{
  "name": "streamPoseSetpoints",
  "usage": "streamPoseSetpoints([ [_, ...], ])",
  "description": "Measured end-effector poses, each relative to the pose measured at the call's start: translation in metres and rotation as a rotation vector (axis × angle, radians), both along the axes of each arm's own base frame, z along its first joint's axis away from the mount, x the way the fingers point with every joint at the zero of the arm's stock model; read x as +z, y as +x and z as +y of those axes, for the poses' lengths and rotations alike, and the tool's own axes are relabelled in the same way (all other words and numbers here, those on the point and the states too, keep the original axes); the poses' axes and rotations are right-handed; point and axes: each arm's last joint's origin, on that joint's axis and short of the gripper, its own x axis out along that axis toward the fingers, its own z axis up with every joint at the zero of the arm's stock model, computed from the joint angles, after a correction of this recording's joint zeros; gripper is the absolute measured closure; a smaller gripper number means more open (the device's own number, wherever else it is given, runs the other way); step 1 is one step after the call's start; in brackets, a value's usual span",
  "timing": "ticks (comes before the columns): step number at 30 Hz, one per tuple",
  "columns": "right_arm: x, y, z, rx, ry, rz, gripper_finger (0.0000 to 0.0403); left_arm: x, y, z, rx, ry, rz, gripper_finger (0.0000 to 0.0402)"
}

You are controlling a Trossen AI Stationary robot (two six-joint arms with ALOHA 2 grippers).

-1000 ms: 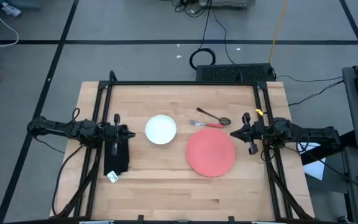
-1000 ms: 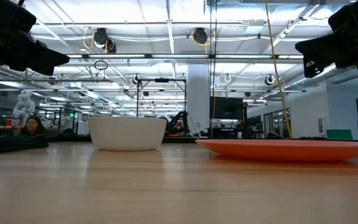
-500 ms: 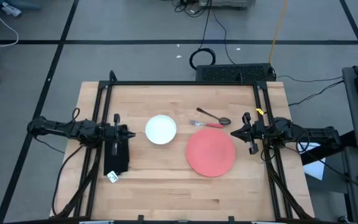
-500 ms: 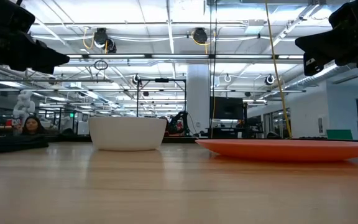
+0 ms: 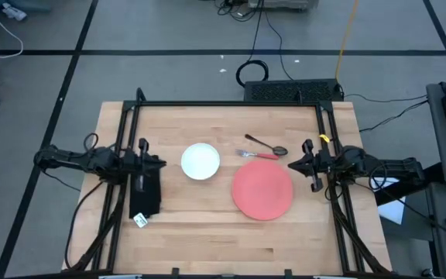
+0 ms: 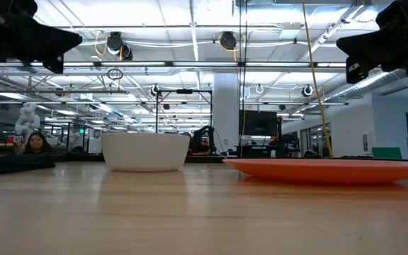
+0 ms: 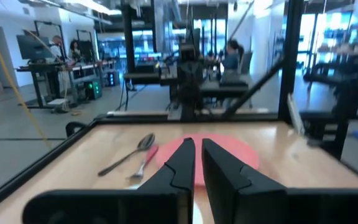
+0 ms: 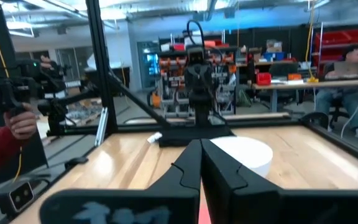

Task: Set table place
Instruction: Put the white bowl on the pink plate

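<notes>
On the table (image 5: 207,240) lie a white bowl (image 5: 200,161), a coral-red plate (image 5: 262,190), a metal spoon (image 5: 266,146) and a red-handled fork (image 5: 257,155) just beyond the plate. A black folded cloth (image 5: 145,198) with a white tag (image 5: 140,221) lies near the left side. My left gripper (image 5: 161,163) hovers left of the bowl, its fingers (image 7: 185,162) drawn together to a thin slit, with nothing between them. My right gripper (image 5: 290,165) hovers right of the plate, shut and empty. Both point level toward the table's middle, well above the wood.
Black frame rails (image 5: 231,103) run along the table's far edge and down both sides under the arms. A black box (image 5: 293,91) with cables sits behind the far edge. A person's red-sleeved hand (image 8: 17,124) holds a device beyond the table's near side.
My left gripper has tipped its fingers upward and risen a little, staying left of the bowl. Nothing on the table has moved.
</notes>
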Motion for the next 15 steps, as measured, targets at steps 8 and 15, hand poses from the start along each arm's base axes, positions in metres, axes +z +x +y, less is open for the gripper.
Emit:
streamPoseSetpoints([
  [8,0.0037,-0.0006,0.0000,0.000,-0.001,-0.038,0.0403,0.0060,-0.0008,-0.0008,-0.043,-0.093,-0.062,0.0366],
  [15,0.0037,-0.0006,0.0000,0.000,-0.001,-0.038,0.0403,0.0027,-0.0003,-0.0008,-0.056,-0.233,-0.025,0.0366],
])
